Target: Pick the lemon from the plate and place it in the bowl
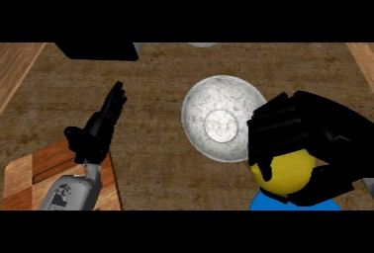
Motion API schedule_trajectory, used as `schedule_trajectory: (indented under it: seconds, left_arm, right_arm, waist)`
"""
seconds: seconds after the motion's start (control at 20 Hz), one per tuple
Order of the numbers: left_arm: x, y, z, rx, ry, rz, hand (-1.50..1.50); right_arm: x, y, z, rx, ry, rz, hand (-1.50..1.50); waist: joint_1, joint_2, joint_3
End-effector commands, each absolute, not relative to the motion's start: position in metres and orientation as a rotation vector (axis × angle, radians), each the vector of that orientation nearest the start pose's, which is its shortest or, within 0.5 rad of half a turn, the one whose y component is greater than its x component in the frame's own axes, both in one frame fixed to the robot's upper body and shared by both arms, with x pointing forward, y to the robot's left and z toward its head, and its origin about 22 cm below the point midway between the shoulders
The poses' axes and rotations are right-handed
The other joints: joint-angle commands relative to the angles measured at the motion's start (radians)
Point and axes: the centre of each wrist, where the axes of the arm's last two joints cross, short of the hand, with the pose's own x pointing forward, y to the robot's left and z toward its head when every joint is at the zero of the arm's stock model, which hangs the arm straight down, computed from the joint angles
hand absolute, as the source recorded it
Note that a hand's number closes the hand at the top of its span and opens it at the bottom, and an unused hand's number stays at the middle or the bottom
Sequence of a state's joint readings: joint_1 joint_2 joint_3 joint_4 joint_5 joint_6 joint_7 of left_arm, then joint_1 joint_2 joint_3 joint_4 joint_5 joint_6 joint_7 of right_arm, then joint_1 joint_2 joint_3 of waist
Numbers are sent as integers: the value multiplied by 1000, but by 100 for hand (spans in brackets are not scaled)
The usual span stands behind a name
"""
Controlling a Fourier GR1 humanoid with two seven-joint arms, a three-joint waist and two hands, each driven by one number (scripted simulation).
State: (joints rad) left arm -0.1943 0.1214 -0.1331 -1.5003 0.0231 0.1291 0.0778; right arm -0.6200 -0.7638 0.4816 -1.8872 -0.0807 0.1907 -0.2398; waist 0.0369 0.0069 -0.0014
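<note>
The yellow lemon (288, 173) sits at the lower right, with my right hand (306, 128) curled over it from above, fingers wrapping its top and left side. Just under the lemon a blue plate (272, 203) shows at the view's lower edge, mostly hidden. The speckled grey bowl (219, 117) lies in the middle of the counter, directly left of the right hand and almost touching its fingers. My left hand (99, 128) stands at the left with straight fingers pointing up, holding nothing.
A wooden cutting board (44, 173) lies at the lower left beneath my left forearm. A black box-like object (99, 51) sits at the top left, and a grey rounded shape (202, 44) peeks in at the top centre.
</note>
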Motion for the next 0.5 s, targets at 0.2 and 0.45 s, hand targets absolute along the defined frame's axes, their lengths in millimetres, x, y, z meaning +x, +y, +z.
schedule_trajectory:
  seconds: [0.2,0.45]
  left_arm:
    - [286,207,36,24,-1598,-130,0]
    - [278,221,29,56,-1586,-150,0]
  right_arm:
    - [342,-154,155,57,-2159,1477,150]
    - [377,-150,127,51,-2117,1501,150]
  waist:
    - [-14,-1,1]
    - [-18,-3,1]
